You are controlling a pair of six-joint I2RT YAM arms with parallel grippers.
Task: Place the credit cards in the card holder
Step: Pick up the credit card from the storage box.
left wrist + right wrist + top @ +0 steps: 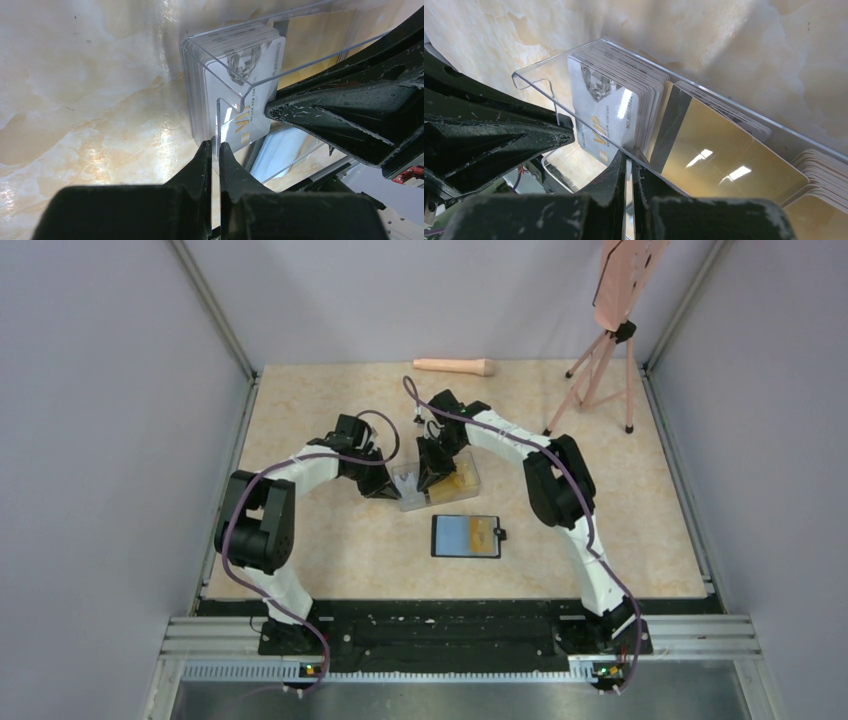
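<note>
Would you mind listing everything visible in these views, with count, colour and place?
table: one, beige marbled, under everything.
clear box: one, transparent, mid-table.
credit cards: too many to count, a grey-white stack and gold ones, upright inside the clear box.
card holder: one, black with blue-grey inside, lying open just nearer than the box; a yellow card seems to sit in it.
rod: one, pink, at the far edge.
tripod: one, pink legs, far right, carrying a pink board.
left arm, right arm: white and black, both reaching to the box.
left fingers: black, closed on the box's end wall.
right fingers: black, closed at its long wall; what they pinch is unclear.
</note>
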